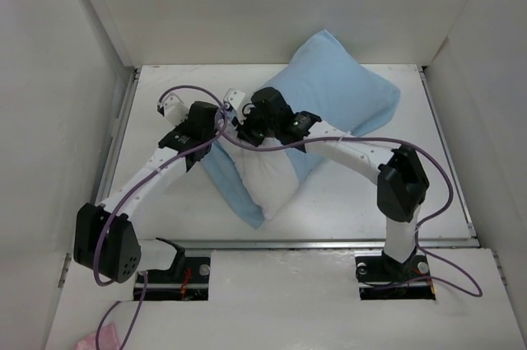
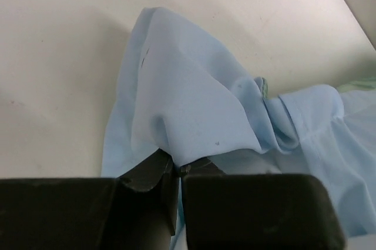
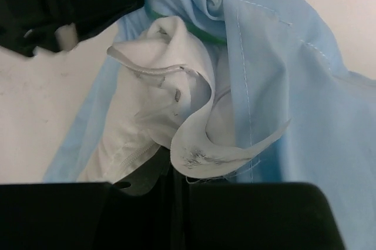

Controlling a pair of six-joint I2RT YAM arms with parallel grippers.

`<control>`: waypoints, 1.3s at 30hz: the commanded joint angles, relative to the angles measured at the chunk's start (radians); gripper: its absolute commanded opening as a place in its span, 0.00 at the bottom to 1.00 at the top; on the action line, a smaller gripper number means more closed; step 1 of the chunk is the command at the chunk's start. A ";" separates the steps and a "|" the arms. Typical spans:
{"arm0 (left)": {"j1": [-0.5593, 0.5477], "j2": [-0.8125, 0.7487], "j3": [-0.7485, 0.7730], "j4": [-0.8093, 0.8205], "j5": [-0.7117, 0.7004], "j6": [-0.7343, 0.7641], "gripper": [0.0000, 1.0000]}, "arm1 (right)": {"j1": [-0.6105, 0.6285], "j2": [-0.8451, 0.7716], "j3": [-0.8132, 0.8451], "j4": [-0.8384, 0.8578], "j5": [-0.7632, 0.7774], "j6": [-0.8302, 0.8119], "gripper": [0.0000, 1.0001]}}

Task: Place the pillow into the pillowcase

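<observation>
Wrist views alone: left pincer (image 2: 178,170) clamped on pillowcase (image 2: 188,103), right pincer (image 3: 176,175) seemingly tight on pillow (image 3: 167,79) edge.

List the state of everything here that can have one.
pillow, partly inside the pillowcase, near end sticking out
pillowcase, filled at the far end, opening bunched around the pillow's middle
left gripper, shut on the pillowcase
right gripper, shut on the pillow

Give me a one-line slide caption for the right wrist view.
Right pincer pinches a crumpled corner of the white pillow beside the stitched hem of the light-blue pillowcase.
</observation>
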 commanded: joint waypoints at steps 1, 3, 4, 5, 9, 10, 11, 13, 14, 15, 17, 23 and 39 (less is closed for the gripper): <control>0.037 -0.080 0.081 0.072 -0.111 0.031 0.00 | -0.014 0.122 0.095 -0.204 0.136 0.001 0.00; 0.037 -0.117 0.081 0.072 -0.100 0.031 0.00 | -0.014 0.248 0.177 -0.277 0.202 0.051 0.00; 0.037 -0.161 0.068 0.072 -0.091 0.047 0.00 | -0.014 0.280 0.232 -0.289 0.228 0.051 0.00; 0.037 -0.184 0.046 0.110 -0.091 0.063 0.00 | -0.014 0.329 0.249 -0.289 0.241 0.051 0.00; 0.037 -0.246 0.024 0.125 -0.063 0.083 0.00 | -0.005 0.407 0.331 -0.310 0.339 0.119 0.00; 0.037 -0.255 0.024 0.110 -0.063 0.083 0.00 | -0.005 0.407 0.331 -0.311 0.374 0.128 0.00; 0.037 -0.255 0.033 0.101 -0.063 0.083 0.00 | -0.005 0.421 0.340 -0.311 0.469 0.128 0.00; 0.037 -0.264 0.033 0.101 -0.054 0.097 0.00 | -0.005 0.453 0.355 -0.332 0.547 0.143 0.00; 0.037 -0.274 0.033 0.101 -0.045 0.115 0.00 | 0.004 0.466 0.364 -0.343 0.610 0.159 0.00; 0.037 -0.283 0.033 0.113 -0.045 0.115 0.00 | 0.004 0.478 0.396 -0.343 0.623 0.174 0.00; 0.037 -0.283 0.033 0.138 -0.001 0.132 0.00 | 0.004 0.515 0.441 -0.360 0.640 0.238 0.00; 0.028 -0.283 0.001 0.194 0.162 0.170 0.00 | 0.004 0.526 0.536 -0.201 0.505 0.416 0.03; 0.028 -0.332 -0.107 0.208 0.236 0.170 0.00 | 0.013 0.204 0.104 0.644 0.190 0.722 0.63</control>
